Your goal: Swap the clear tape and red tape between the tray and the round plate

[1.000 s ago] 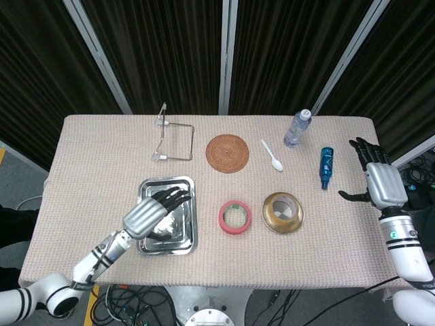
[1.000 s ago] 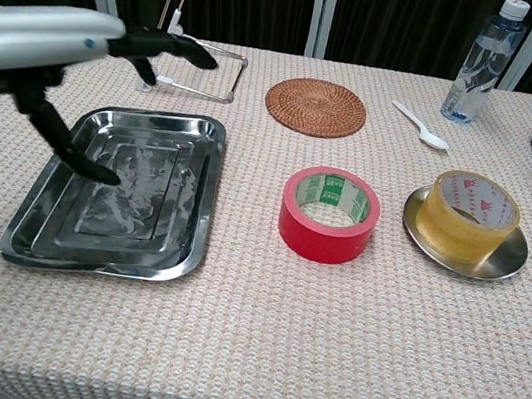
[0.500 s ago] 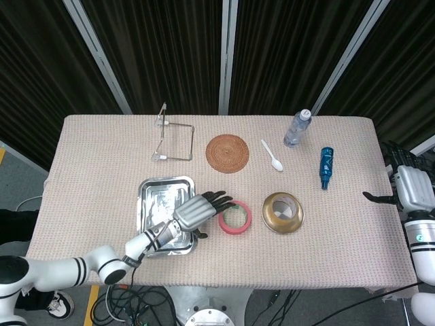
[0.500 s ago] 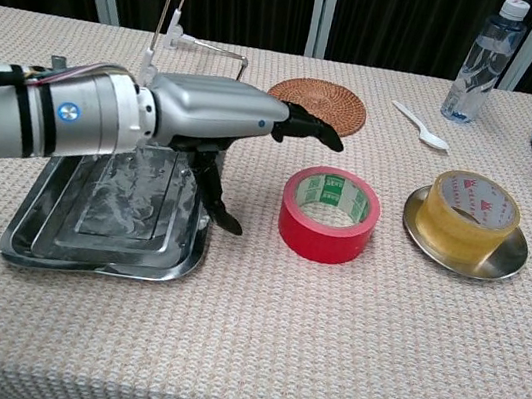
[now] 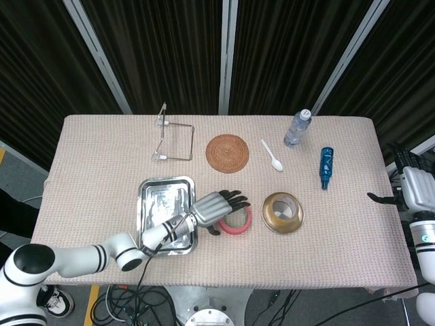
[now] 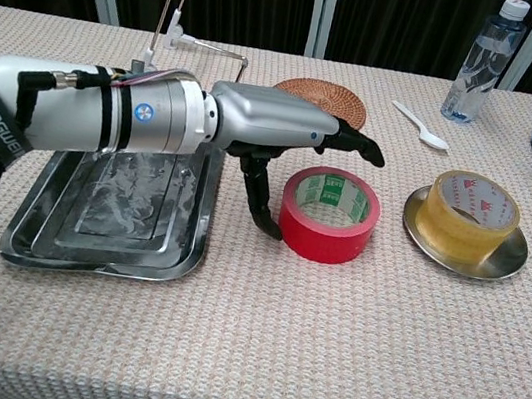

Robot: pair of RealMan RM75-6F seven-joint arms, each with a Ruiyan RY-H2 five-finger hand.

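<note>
Currently head view: left hand [image 5: 219, 207] open over red tape [image 5: 235, 218], on table between empty tray [image 5: 167, 192] and round plate [image 5: 283, 212] holding clear tape [image 5: 282, 208]. Right hand [image 5: 412, 188] open, off table edge.

Chest view: thumb beside roll wall, no grip yet. Likely next: close, carry to tray.

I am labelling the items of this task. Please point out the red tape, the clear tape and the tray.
red tape [image 6: 326, 231], chest view, on its red outer wall facing the camera.
clear tape [image 6: 465, 219], chest view, on its yellowish side wall.
tray [image 6: 96, 250], chest view, on its near rim.
</note>
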